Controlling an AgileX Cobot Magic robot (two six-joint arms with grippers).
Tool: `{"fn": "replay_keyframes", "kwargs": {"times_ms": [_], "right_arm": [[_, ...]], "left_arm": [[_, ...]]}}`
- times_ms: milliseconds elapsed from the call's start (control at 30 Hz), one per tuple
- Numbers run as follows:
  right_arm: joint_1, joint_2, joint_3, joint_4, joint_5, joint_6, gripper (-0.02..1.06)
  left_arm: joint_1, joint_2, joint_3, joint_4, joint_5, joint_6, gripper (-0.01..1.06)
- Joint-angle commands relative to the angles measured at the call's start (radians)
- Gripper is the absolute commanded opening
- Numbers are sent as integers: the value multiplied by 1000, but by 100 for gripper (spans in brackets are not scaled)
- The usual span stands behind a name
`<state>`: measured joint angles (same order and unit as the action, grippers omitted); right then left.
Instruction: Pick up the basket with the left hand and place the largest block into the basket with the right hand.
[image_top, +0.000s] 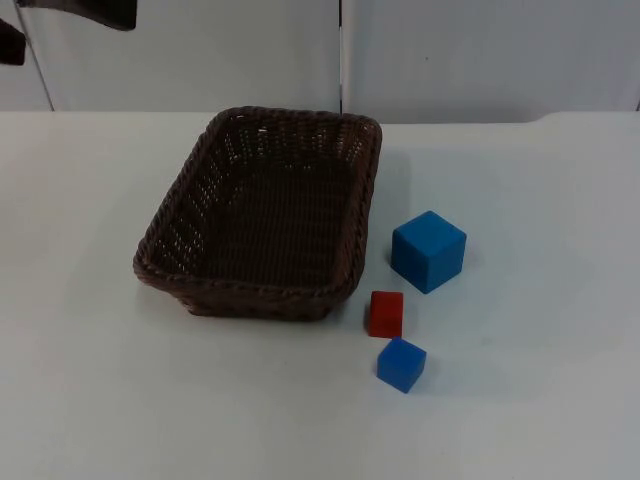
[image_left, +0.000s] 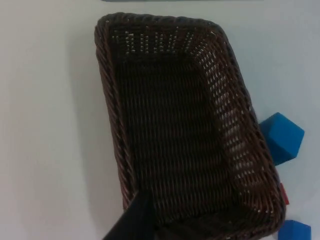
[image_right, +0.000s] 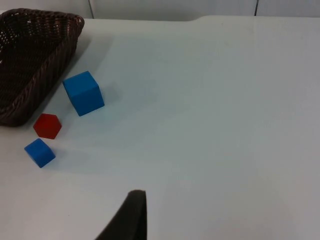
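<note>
An empty dark brown wicker basket (image_top: 160, 235) rests on the white table, left of centre. Just right of it stands the largest block, a blue cube (image_top: 428, 250). A small red cube (image_top: 386, 313) and a small blue cube (image_top: 401, 364) lie in front of that. My left gripper (image_left: 132, 220) hangs high up to the left of the basket (image_left: 107, 100), holding nothing. My right gripper (image_right: 131, 215) hovers over bare table well to the right of the large blue cube (image_right: 83, 93), apart from every block.
The grey partition wall (image_top: 450, 50) closes off the table's far edge behind the basket. White table top (image_top: 560, 300) stretches open to the right of the blocks and in front of the basket. The left arm (image_top: 85, 10) enters at the upper left corner.
</note>
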<state>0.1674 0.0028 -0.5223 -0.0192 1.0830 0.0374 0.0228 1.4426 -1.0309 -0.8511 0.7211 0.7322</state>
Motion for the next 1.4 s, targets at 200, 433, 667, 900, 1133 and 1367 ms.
{"fn": "replay_keyframes", "kwargs": {"times_ms": [200,433,667,900,1133,1367], "right_arm": [[-3,-3,7,1,-4,-6,105],[-3,-3,7,1,-4,-6,105],[-3,-3,7,1,-4,-6,105],[-3,-3,7,1,-4,-6,105],[-3,-3,7,1,-4,-6,105],[-3,-3,7,1,-4,-6,105]], "left_arm": [[-5,171,-112,32,55,-9,105],[-5,285,-202,32,58,-16,105],[-5,421,-295,32,58,-16,105],[-5,526,-360,32,58,-18,105],[-55,627,-470,172,58,-104,105],[-92,725,-585,289,75,-187,105]]}}
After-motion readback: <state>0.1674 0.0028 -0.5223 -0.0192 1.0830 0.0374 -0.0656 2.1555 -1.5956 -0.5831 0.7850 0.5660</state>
